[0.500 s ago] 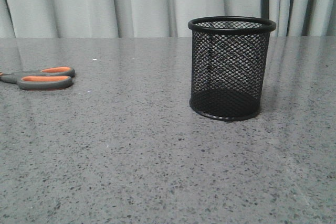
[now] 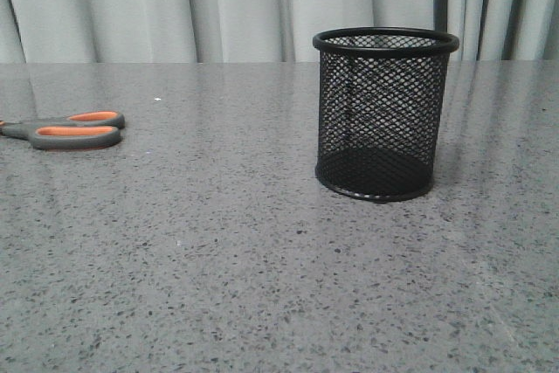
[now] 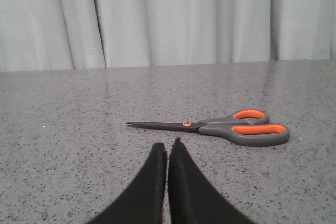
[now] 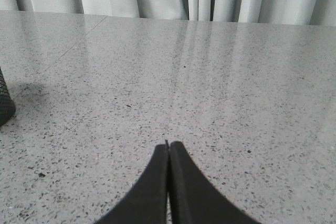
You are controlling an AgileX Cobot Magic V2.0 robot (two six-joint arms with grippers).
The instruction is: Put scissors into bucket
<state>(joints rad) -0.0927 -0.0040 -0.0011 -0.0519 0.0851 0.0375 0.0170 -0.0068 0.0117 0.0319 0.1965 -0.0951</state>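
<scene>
The scissors point(image 3: 220, 128) lie flat on the grey speckled table point(image 2: 218, 251) at the far left, blades closed, handles pointing right. The left gripper point(image 3: 168, 148) sits just short of them on the near side, its fingers pressed together and holding nothing. The bucket point(image 2: 384, 115) stands upright right of centre, well apart from the scissors. The right gripper point(image 4: 168, 145) is likewise closed and empty, right of the bucket.

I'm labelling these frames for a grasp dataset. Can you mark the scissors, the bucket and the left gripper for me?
scissors point(image 3: 220, 127): left wrist view, on the grey handle just past the pivot.
bucket point(image 2: 383, 111): front view, on the mesh wall.
left gripper point(image 3: 168, 148): left wrist view, between the closed fingertips.
</scene>
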